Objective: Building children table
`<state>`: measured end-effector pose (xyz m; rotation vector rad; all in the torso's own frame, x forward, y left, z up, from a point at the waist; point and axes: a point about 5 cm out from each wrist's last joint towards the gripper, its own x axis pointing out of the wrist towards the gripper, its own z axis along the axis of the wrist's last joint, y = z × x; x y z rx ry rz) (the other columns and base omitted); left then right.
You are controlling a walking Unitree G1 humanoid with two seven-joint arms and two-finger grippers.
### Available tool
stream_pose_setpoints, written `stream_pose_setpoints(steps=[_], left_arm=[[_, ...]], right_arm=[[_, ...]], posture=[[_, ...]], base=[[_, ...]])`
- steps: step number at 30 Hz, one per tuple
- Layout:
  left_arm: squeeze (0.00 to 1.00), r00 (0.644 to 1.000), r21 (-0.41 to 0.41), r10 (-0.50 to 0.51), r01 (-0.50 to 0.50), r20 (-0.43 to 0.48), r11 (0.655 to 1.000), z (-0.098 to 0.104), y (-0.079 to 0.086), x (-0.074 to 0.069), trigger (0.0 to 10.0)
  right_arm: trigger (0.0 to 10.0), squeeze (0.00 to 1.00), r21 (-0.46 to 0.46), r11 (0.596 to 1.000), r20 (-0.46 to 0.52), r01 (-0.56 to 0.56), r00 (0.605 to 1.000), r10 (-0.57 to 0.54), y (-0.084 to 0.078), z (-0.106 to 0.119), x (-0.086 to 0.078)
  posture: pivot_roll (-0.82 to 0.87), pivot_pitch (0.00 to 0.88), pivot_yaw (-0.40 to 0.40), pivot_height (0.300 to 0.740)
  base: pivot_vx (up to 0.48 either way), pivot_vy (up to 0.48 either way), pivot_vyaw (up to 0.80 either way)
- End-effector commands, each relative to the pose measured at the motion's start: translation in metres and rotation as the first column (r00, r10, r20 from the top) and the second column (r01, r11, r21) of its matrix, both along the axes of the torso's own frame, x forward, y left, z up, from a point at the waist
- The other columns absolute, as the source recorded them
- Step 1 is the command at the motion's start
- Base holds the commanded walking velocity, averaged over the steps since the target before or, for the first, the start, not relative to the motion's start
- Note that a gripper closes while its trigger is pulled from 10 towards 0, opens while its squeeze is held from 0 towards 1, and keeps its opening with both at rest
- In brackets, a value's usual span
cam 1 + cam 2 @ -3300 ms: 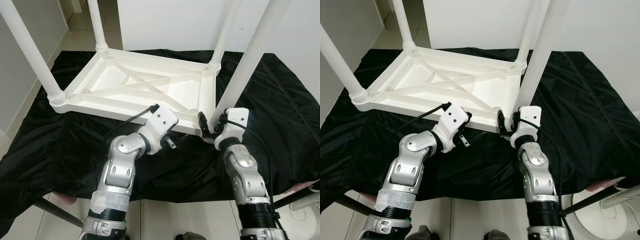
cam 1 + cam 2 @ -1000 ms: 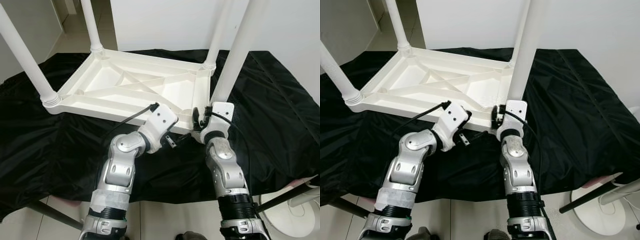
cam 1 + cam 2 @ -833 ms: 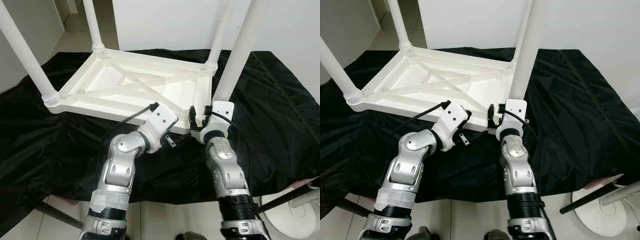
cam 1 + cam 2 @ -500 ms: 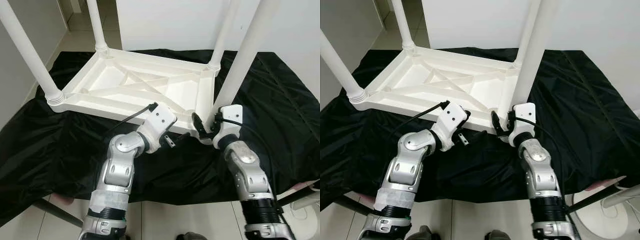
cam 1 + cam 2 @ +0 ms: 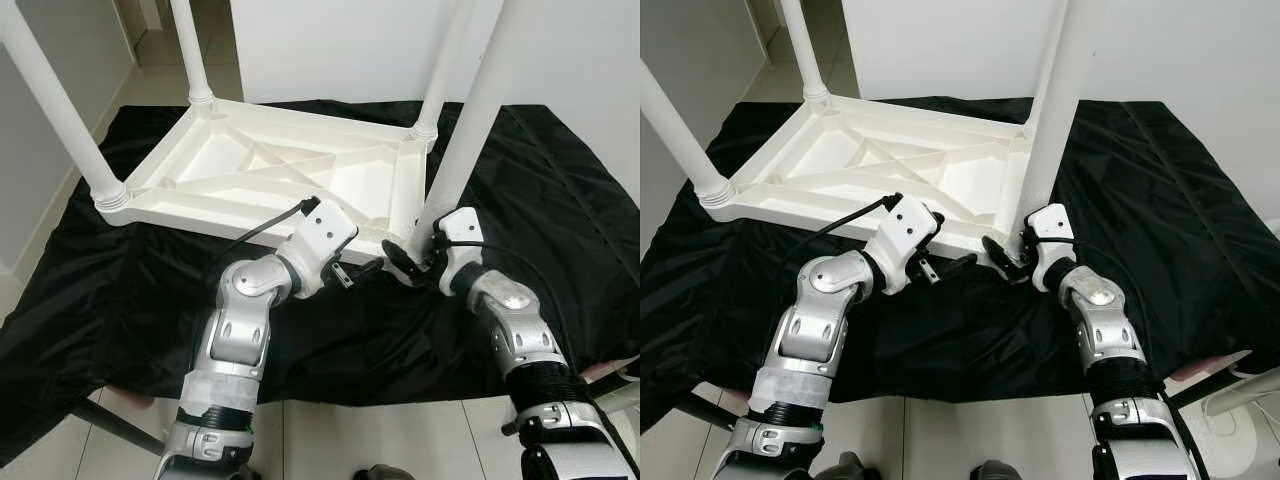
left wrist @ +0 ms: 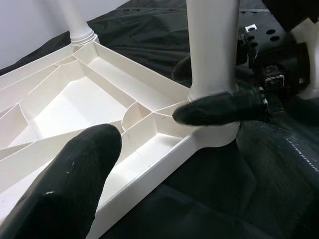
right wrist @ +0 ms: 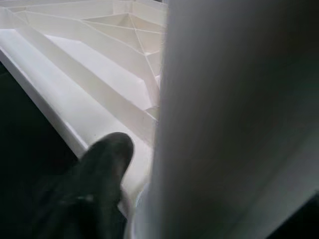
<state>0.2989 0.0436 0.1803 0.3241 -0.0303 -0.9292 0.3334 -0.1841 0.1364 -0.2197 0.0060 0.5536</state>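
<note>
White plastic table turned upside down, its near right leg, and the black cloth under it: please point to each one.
White plastic table (image 5: 250,165), left eye view, ribbed underside.
Near right leg (image 5: 470,120), left eye view, mid shaft.
Black cloth (image 5: 120,290), left eye view, bare front part.

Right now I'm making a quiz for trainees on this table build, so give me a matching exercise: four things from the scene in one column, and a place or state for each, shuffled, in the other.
Things:
1. upturned white tabletop
2. black sheet
3. right gripper
4. left gripper

Places or states:
A. spread beneath the table
B. at the foot of the near right leg
C. lying underside up, ribs showing
D. by the tabletop's near edge, left of that leg

Pairs: 1-C, 2-A, 3-B, 4-D
</note>
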Motion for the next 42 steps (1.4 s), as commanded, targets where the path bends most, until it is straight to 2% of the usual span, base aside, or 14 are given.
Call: stream_pose_setpoints(steps=[1,7,8,9,10,22,25,27,28,29,31,33,38,42], left_arm=[[0.0,0.963,-0.037,0.261,-0.259,0.061,0.965,0.001,0.008,0.011,10.0],[0.0,0.964,-0.032,0.256,-0.254,0.067,0.967,0.0,0.006,0.008,10.0],[0.0,0.965,-0.03,0.254,-0.252,0.068,0.967,-0.001,0.005,0.007,10.0],[0.0,0.965,-0.03,0.254,-0.252,0.068,0.967,-0.001,0.005,0.007,10.0],[0.0,0.965,-0.029,0.252,-0.25,0.068,0.968,-0.002,0.005,0.007,10.0],[0.0,0.964,-0.019,0.264,-0.263,0.043,0.965,-0.005,0.003,0.008,10.0],[0.0,0.966,-0.044,0.26,-0.259,0.011,0.965,-0.005,0.003,0.01,10.0],[0.0,0.966,-0.044,0.26,-0.259,0.011,0.965,-0.005,0.003,0.01,10.0],[0.0,0.964,-0.037,0.267,-0.267,-0.004,0.963,-0.007,0.003,0.011,10.0],[0.0,0.964,-0.037,0.267,-0.267,-0.004,0.963,-0.007,0.003,0.011,10.0],[0.0,0.957,-0.028,0.29,-0.291,-0.015,0.956,-0.01,0.003,0.013,10.0],[0.0,0.953,-0.032,0.301,-0.302,-0.02,0.953,-0.011,0.003,0.014,10.0],[0.0,0.943,-0.053,0.331,-0.333,-0.039,0.942,-0.011,0.003,0.016,10.0],[0.0,0.937,-0.043,0.349,-0.35,-0.025,0.936,-0.01,0.004,0.02,10.0]], right_arm=[[0.0,0.0,-0.015,0.998,-0.027,-0.056,0.998,0.056,0.003,-0.003,0.003],[0.0,0.0,-0.013,0.996,-0.044,-0.09,0.995,0.09,0.002,-0.008,0.0],[3.5,0.0,-0.009,0.996,-0.049,-0.088,0.995,0.088,0.003,-0.01,-0.002],[3.5,0.0,-0.009,0.996,-0.049,-0.088,0.995,0.088,0.003,-0.01,-0.002],[10.0,0.0,0.003,0.996,-0.049,-0.087,0.995,0.087,0.004,-0.012,-0.003],[10.0,0.0,0.06,0.993,-0.032,0.099,0.995,-0.098,0.015,-0.012,-0.007],[10.0,0.0,0.092,0.958,-0.008,0.272,0.962,-0.273,0.028,-0.01,-0.012],[10.0,0.0,0.092,0.958,-0.008,0.272,0.962,-0.273,0.028,-0.01,-0.012],[10.0,0.0,0.11,0.91,-0.01,0.4,0.916,-0.402,0.031,-0.01,-0.014],[10.0,0.0,0.11,0.91,-0.01,0.4,0.916,-0.402,0.031,-0.01,-0.014],[10.0,0.0,0.143,0.796,-0.04,0.589,0.807,-0.59,0.035,-0.014,-0.017],[10.0,0.0,0.155,0.763,-0.063,0.627,0.777,-0.626,0.039,-0.016,-0.018],[10.0,0.0,0.179,0.788,-0.067,0.589,0.806,-0.587,0.049,-0.014,-0.019],[10.0,0.0,0.168,0.788,-0.058,0.592,0.804,-0.591,0.045,-0.01,-0.02]], posture=[[-0.05,0.0,0.017,0.74],[-0.04,0.0,0.01,0.74],[-0.04,0.0,0.008,0.74],[-0.04,0.0,0.008,0.74],[-0.04,0.0,0.008,0.74],[-0.06,0.0,0.008,0.74],[-0.06,0.0,0.014,0.74],[-0.06,0.0,0.014,0.74],[-0.06,0.0,0.014,0.74],[-0.06,0.0,0.014,0.74],[-0.06,0.0,0.015,0.74],[-0.06,0.0,0.012,0.74],[-0.07,0.0,0.009,0.74],[-0.06,0.0,0.001,0.74]], base=[[0.0,0.0,0.0],[0.0,0.0,0.0],[0.0,0.0,0.0],[0.0,0.0,0.0],[0.0,0.0,0.0],[0.0,0.0,0.0],[0.0,0.0,0.0],[0.0,0.0,0.0],[0.0,0.0,0.0],[0.0,0.0,0.0],[0.0,0.0,0.0],[0.0,0.0,0.0],[0.0,0.0,0.0],[0.0,0.0,0.0]])
